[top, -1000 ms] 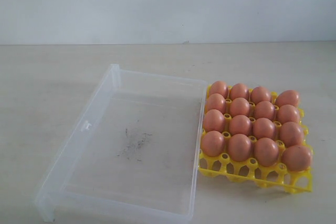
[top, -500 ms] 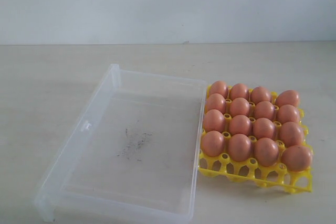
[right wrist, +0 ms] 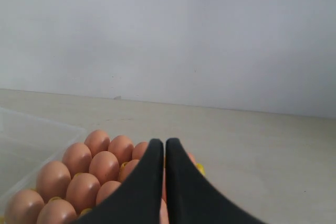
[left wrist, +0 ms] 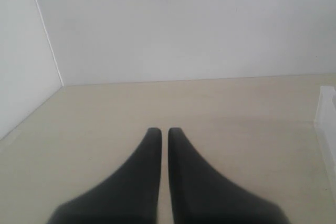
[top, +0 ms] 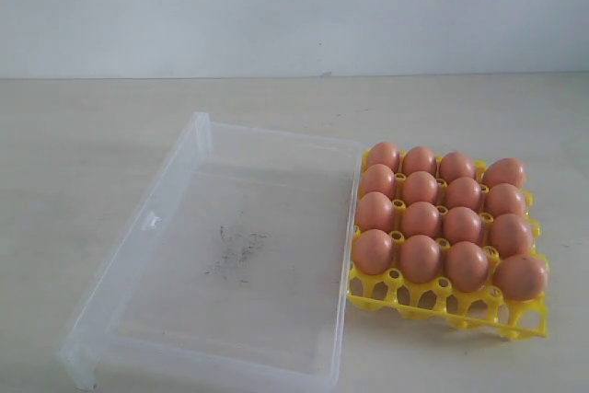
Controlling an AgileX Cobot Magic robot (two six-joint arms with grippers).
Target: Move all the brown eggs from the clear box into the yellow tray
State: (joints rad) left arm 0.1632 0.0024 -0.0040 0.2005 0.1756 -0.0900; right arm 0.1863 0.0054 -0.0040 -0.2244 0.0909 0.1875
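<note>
The yellow tray (top: 448,306) stands right of centre with brown eggs (top: 421,219) filling every one of its cups. To its left lies the clear box (top: 198,126), holding no eggs, only dark specks on its floor. Neither arm shows in the exterior view. My left gripper (left wrist: 164,130) is shut with nothing in it above bare tabletop, and a corner of the clear box (left wrist: 325,111) shows at the side. My right gripper (right wrist: 164,142) is shut and empty, hovering in front of the brown eggs (right wrist: 102,167) in the yellow tray (right wrist: 200,168).
A pale wooden table (top: 92,135) carries everything, and a white wall (top: 294,6) stands behind it. In the left wrist view a second wall (left wrist: 21,51) meets the table at one side.
</note>
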